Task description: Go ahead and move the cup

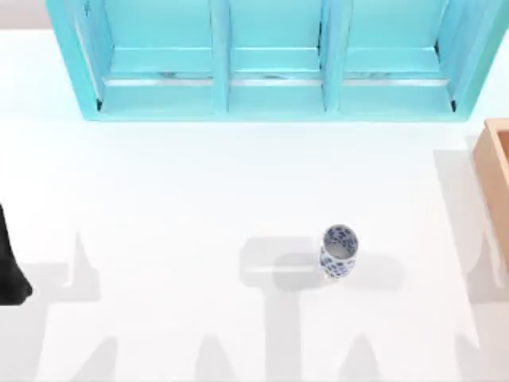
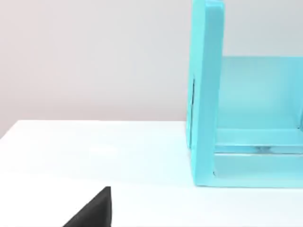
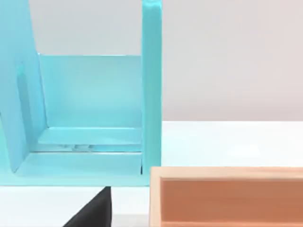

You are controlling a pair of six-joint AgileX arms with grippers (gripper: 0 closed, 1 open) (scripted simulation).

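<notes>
The cup [image 1: 339, 251] stands upright on the white table, right of centre and towards the front. It is small, white with a blue pattern, greyish inside, and nothing touches it. My left arm [image 1: 9, 267] is a black shape at the table's left edge, far from the cup. A black tip of my left gripper [image 2: 94, 213] pokes into the left wrist view, which faces the shelf's left end. A like black tip of my right gripper [image 3: 94, 210] pokes into the right wrist view, beside the wooden box.
A light blue shelf unit [image 1: 274, 99] with three open compartments spans the back of the table. A wooden box [image 1: 497, 179] sits at the right edge, its wall [image 3: 227, 198] close to the right wrist camera. Bare white tabletop surrounds the cup.
</notes>
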